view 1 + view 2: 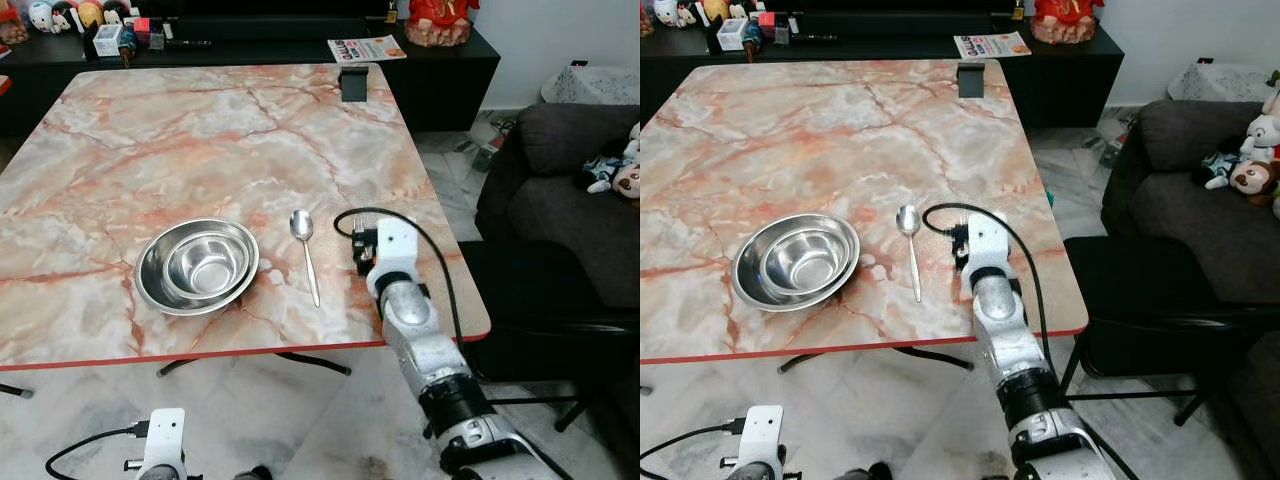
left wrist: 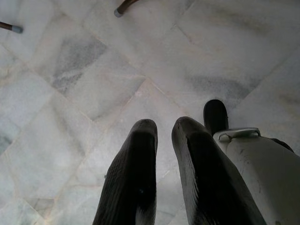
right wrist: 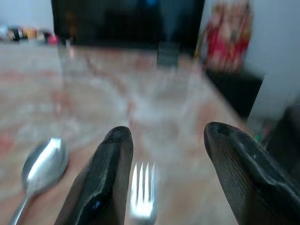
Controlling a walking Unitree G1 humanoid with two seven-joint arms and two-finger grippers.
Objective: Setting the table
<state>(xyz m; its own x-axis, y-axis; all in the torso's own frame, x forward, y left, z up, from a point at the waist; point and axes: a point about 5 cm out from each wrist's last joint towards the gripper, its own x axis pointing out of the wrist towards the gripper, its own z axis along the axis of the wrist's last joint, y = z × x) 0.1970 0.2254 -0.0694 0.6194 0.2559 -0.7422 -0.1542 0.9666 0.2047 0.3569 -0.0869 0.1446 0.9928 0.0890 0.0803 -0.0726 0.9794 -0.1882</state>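
The right gripper (image 3: 166, 140), fingers spread wide, hovers over a fork (image 3: 143, 190) on the marble table (image 1: 200, 130), tines pointing away toward the far edge (spoon (image 1: 304, 243) lies parallel, beside the steel bowl (image 1: 197, 265)), left gripper (image 2: 161, 136) narrowly parted above the floor (image 2: 70, 70).

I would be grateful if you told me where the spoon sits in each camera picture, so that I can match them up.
Left eye view: the spoon lies on the marble table, between the steel bowl and the right gripper's wrist.
Right eye view: same place, right of the bowl.
Left wrist view: not in it; floor tiles beyond the left gripper.
Right wrist view: beside the open right gripper, with a fork between its fingers.
Shared landmark: the steel bowl.
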